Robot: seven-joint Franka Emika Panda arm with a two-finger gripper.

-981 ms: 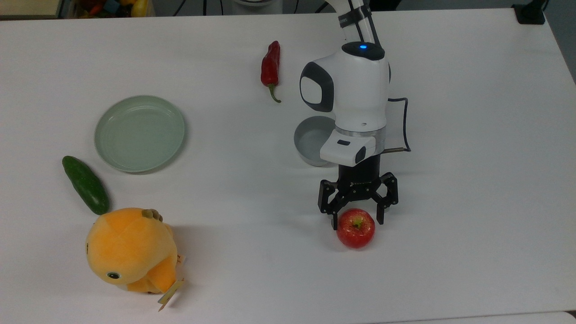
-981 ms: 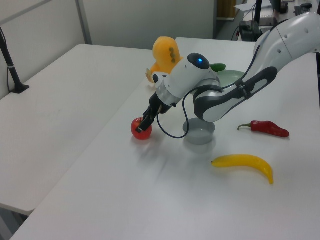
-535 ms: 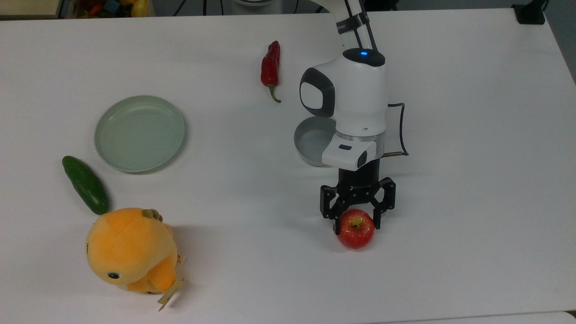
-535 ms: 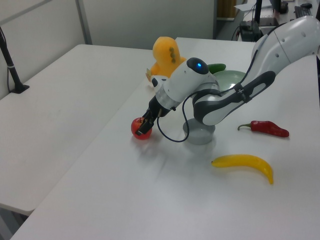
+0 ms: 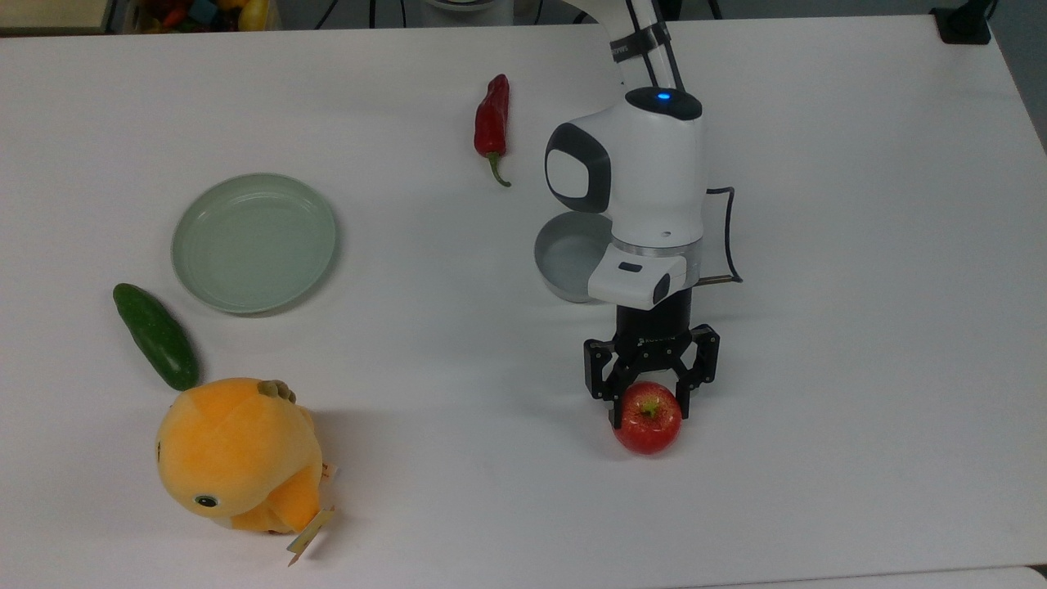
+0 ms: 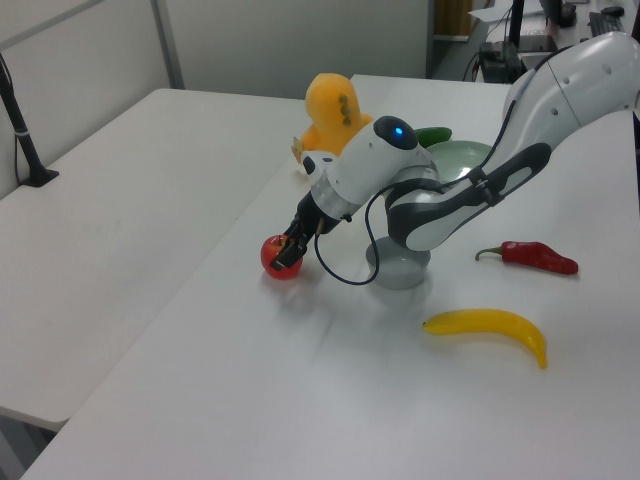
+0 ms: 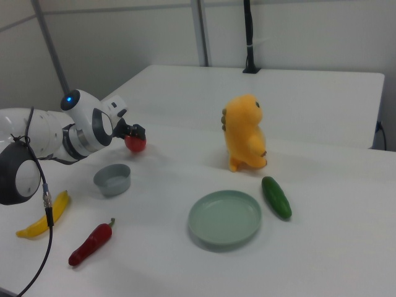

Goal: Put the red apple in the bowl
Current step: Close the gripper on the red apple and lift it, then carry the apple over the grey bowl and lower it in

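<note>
The red apple [image 5: 648, 424] rests on the white table [image 5: 859, 368], below the arm in the top view. My gripper [image 5: 650, 414] reaches down over the apple's upper half, its black fingers pressed against both sides, shut on it. The left view shows the apple [image 6: 275, 256] at the tip of the gripper [image 6: 288, 248], still touching the table. In the right view the apple [image 7: 136, 145] sits between the gripper's fingers. The grey bowl [image 5: 550, 276] stands behind the gripper, partly covered by the arm's white wrist; the bowl [image 6: 400, 273] [image 7: 112, 180] is empty.
A dark red chili pepper [image 5: 492, 114] lies above the bowl in the top view. A pale green plate [image 5: 253, 242], a cucumber [image 5: 155, 335] and an orange plush toy [image 5: 237, 454] occupy the top view's left. A banana [image 6: 490, 325] lies near the bowl.
The fingers have drawn in from wide apart to tight against the apple's sides, and the wrist has shifted slightly toward the apple. The apple has stayed on the table.
</note>
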